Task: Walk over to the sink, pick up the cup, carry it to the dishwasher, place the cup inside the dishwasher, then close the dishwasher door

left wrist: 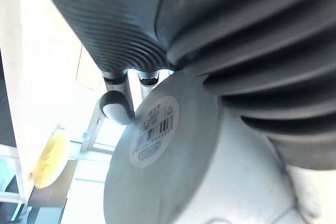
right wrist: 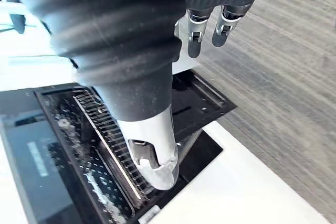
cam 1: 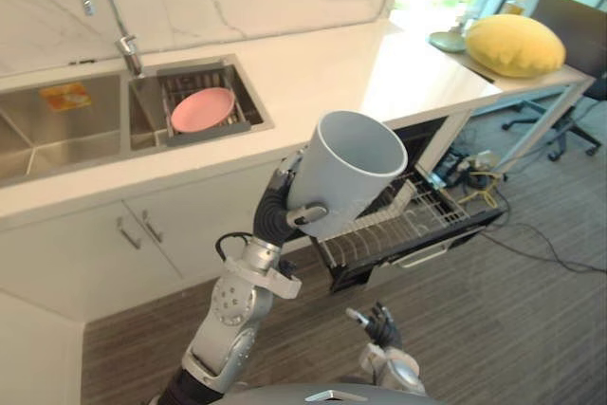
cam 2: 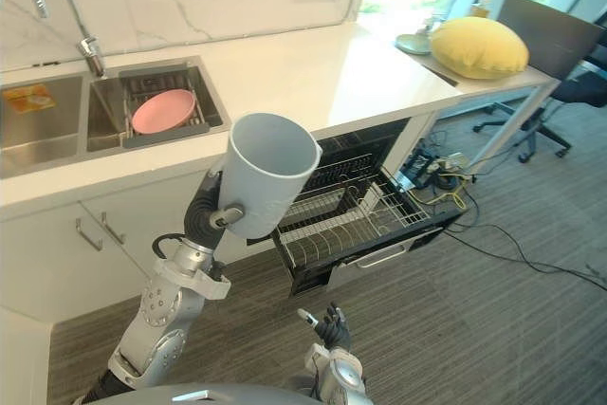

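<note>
My left hand grips the cup high, probably to clear the dishwasher rack; right hand hangs loose-fingered

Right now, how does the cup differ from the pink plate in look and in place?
The cup is pale grey and tall; the pink plate is flat. The cup is held tilted in the air by the left hand; the plate lies in a rack in the sink. Both are round and look empty.

Head stereo downward over shared dishwasher rack; wrist cameras close-up.
</note>
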### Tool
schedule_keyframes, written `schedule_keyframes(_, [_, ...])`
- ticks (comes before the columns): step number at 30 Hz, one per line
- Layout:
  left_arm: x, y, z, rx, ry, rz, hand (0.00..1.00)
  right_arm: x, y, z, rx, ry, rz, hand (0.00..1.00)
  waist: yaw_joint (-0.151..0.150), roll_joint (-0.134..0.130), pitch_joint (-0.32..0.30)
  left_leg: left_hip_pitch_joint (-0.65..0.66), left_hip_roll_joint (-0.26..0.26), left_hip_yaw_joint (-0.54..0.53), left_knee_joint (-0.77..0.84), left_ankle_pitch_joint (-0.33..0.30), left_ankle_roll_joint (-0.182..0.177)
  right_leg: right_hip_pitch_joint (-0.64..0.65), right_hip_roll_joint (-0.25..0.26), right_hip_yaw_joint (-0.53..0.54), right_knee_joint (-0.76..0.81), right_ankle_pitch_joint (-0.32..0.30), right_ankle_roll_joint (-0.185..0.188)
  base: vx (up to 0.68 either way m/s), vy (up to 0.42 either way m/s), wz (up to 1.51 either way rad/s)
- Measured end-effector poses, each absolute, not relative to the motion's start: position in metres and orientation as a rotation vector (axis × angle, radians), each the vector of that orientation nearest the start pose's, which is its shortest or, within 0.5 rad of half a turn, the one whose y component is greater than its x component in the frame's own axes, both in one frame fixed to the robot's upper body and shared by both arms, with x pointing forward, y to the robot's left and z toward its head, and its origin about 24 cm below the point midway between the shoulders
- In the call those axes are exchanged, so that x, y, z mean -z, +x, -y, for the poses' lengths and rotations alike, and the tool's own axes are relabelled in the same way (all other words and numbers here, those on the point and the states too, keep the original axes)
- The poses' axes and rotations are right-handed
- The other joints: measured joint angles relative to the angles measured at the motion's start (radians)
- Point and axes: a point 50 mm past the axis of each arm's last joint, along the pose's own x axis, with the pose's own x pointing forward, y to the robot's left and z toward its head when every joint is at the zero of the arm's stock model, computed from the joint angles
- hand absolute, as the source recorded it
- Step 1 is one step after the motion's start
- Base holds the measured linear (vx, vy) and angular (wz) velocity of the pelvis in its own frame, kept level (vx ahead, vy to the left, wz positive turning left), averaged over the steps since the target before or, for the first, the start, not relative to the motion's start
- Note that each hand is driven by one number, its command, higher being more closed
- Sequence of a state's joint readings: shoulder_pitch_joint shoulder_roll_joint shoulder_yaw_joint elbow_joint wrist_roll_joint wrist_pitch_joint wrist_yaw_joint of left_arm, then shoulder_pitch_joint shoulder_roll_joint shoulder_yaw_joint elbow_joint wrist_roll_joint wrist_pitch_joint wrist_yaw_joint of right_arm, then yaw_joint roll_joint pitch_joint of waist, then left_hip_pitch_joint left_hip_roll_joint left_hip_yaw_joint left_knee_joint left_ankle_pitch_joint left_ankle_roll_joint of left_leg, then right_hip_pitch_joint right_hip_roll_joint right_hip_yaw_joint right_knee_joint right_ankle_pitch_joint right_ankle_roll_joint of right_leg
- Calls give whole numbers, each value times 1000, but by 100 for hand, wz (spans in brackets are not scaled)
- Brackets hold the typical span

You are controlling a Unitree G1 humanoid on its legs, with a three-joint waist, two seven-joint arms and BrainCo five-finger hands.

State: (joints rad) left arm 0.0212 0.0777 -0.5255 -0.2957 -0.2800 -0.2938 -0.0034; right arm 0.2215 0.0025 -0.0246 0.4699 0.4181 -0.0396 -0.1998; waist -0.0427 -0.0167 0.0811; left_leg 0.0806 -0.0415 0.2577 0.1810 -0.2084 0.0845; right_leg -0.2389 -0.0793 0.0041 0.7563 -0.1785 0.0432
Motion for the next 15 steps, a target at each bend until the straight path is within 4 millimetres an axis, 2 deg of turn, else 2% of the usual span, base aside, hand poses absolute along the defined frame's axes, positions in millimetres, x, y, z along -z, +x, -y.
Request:
schedule_keyframes(1, [-120,209,-54,497,-334,454,100,99,143,187,458,276,-617,0,-17,7,6,26,-6,23,-11,-9,0,-45,-40,-58,128,-8,-18,53,57,-72])
schedule_keyframes(2, [-117,214,-63,466,-309,448,100,95,132,207,513,110,-525,0,-39,5,7,58,-6,38,-24,-15,-2,-62,-73,-113,181,-10,-20,116,89,-65])
schedule_keyframes(3, [-111,222,-79,393,-293,435,100,85,123,232,560,137,-417,0,-59,17,5,90,-4,57,-49,-16,-8,-61,-103,-173,157,-9,-20,216,103,-79])
schedule_keyframes(4, [-104,230,-96,297,-283,424,100,71,117,252,609,-35,-285,0,-81,19,7,109,0,98,-57,-21,-18,-56,-116,-222,32,-3,-12,242,70,-75])
schedule_keyframes(5, [-103,231,-99,283,-283,422,100,67,117,254,610,-77,-252,0,-82,16,8,113,0,106,-58,-24,-23,-55,-116,-232,0,2,-9,257,-4,-84])
schedule_keyframes(6, [-102,233,-105,247,-274,417,100,59,121,258,614,-34,-220,0,-86,-9,16,111,2,132,-45,-35,-41,-31,-112,-263,-158,60,-5,181,-65,-59])
schedule_keyframes(7, [-102,233,-106,242,-267,416,100,57,125,257,625,0,-200,0,-89,-30,24,109,7,137,-26,-48,-56,6,-94,-285,-256,70,-10,170,-97,-75])
schedule_keyframes(8, [-99,233,-105,243,-265,399,100,45,132,255,625,-1,-115,0,-88,-22,31,105,35,129,-20,-57,-66,55,-47,-298,-365,83,-31,129,-125,-73])
schedule_keyframes(9, [-97,232,-103,254,-264,393,100,20,146,253,577,109,20,0,-90,-2,39,105,65,122,-26,-59,-73,81,5,-294,-451,131,-40,144,-158,-81])
schedule_keyframes(10, [-98,232,-102,269,-263,396,100,-7,156,251,518,177,184,0,-91,7,45,112,80,122,-28,-61,-76,102,34,-285,-500,152,-48,117,-136,-60])
schedule_keyframes(13, [-98,229,-102,273,-279,408,100,-51,166,255,464,189,421,0,-79,17,45,144,97,122,-29,-60,-78,171,74,-272,-598,191,-51,33,-68,-20])
schedule_keyframes(15, [-104,228,-107,252,-276,447,100,-64,169,257,431,200,492,0,-65,25,43,142,104,122,-34,-63,-84,206,97,-266,-694,236,-52,-42,-20,-10])
